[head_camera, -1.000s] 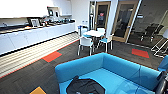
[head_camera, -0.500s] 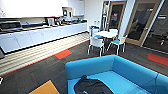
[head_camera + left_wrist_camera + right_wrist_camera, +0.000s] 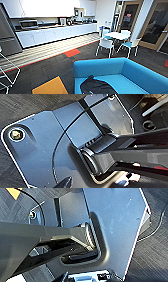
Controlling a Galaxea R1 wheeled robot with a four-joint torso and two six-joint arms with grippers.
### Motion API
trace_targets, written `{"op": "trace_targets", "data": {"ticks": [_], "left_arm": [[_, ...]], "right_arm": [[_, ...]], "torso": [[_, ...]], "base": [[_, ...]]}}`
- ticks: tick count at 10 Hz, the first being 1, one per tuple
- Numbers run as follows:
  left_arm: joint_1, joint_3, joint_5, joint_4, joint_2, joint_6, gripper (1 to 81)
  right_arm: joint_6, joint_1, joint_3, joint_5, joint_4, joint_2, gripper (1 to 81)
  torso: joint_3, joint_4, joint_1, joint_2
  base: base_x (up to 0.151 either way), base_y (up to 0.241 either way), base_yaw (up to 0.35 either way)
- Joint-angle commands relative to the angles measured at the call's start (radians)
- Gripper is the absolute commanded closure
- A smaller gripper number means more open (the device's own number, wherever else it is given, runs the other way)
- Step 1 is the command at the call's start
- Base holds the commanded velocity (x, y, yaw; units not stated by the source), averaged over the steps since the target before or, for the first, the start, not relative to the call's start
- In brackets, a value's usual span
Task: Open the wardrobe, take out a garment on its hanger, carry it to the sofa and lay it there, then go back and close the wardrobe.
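Observation:
The bright blue sofa (image 3: 130, 72) fills the lower right of the head view, close in front of me. A black garment (image 3: 97, 86) lies crumpled on its seat near the left end. The hanger is hidden in the dark cloth. Both wrist views look down on my own dark base plate over the grey carpet.
A white table (image 3: 117, 35) with white chairs stands beyond the sofa. A long white kitchen counter (image 3: 57, 33) and a grey fridge (image 3: 7, 32) line the far left wall. A white wire frame (image 3: 7, 72) stands at the left edge. Dark glass doors (image 3: 157, 27) are at right.
The whole head picture has slid to the right, so the camera has turned left. The sofa, table and counter shifted with it; the garment stays on the seat.

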Motion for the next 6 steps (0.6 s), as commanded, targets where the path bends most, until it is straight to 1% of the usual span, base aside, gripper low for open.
{"op": "trace_targets", "data": {"ticks": [1,6], "left_arm": [[-0.034,-0.003,0.038,0.009,0.008,0.007,1.0],[-0.023,-0.003,0.039,0.011,0.011,0.007,1.0]], "right_arm": [[-0.001,0.019,-0.001,-0.042,-0.007,0.007,1.0],[-0.001,0.019,-0.001,-0.042,-0.007,0.004,1.0]], "torso": [[0.000,0.000,0.000,0.000],[0.000,0.000,0.000,0.000]], "base": [[0.000,0.000,0.288],[0.000,0.000,0.288]]}}
